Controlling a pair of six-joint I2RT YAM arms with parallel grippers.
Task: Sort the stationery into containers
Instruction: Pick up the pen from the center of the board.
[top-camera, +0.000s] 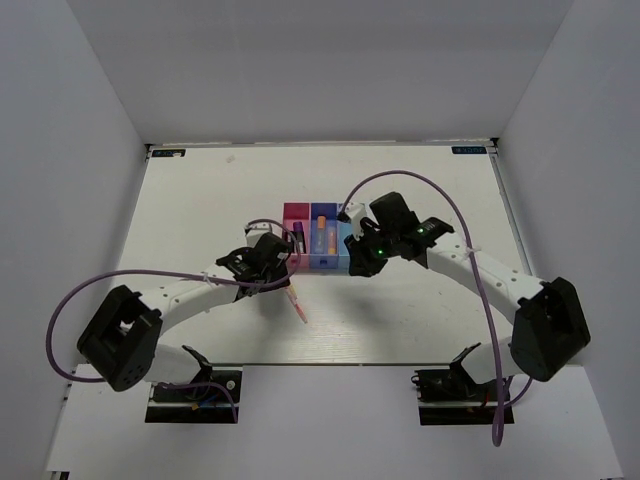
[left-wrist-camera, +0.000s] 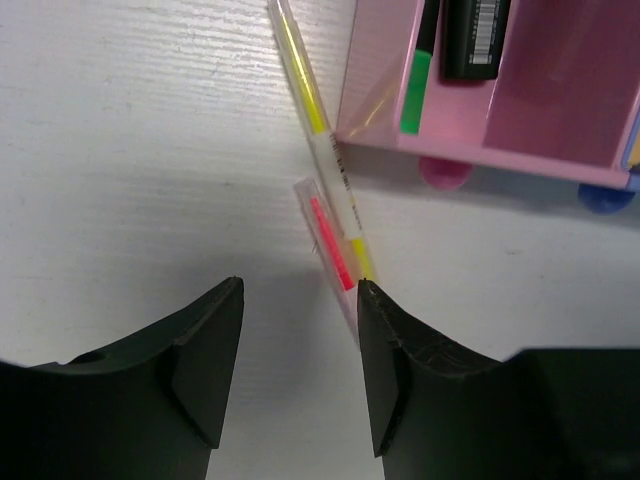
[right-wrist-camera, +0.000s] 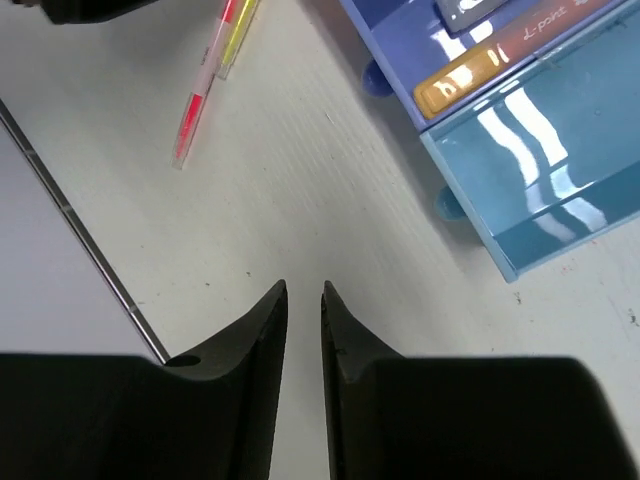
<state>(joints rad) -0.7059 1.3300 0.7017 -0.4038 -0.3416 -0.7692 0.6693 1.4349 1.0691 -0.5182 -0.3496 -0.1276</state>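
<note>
Left fingers (left-wrist-camera: 300, 300) are spread wide and low over the tabletop (left-wrist-camera: 130, 150) with nothing between them, and right at one fingertip sits the near end of the pink pen (left-wrist-camera: 330, 240); whether they touch, I cannot tell. The yellow pen (left-wrist-camera: 305, 95) lies against it, the two side by side and nearly parallel. Both are flat on the tabletop outside the bins, the yellow one running up past the corner of the pink bin (left-wrist-camera: 480, 155). Inside that bin there's a green-ended marker (left-wrist-camera: 411, 95) and, beside it, a black marker (left-wrist-camera: 475, 40) with a barcode label. Over to the right fingers (right-wrist-camera: 305, 290): all but together, just a thin slit, gripping nothing, hovering above bare tabletop near the front of the bins. From that wrist the blue bin (right-wrist-camera: 400, 60) holds an orange marker (right-wrist-camera: 460, 85) with a dark marker (right-wrist-camera: 550, 20) beside it, and the teal bin (right-wrist-camera: 540, 170) next door glints with reflections. From above, the three bins stand joined in a row mid-tabletop, pink left, blue middle, teal right. The left arm (top-camera: 190, 295) is at the pink end, the right arm (top-camera: 480, 265) at the teal end, and the two pens lie just in front of the row between them
</note>
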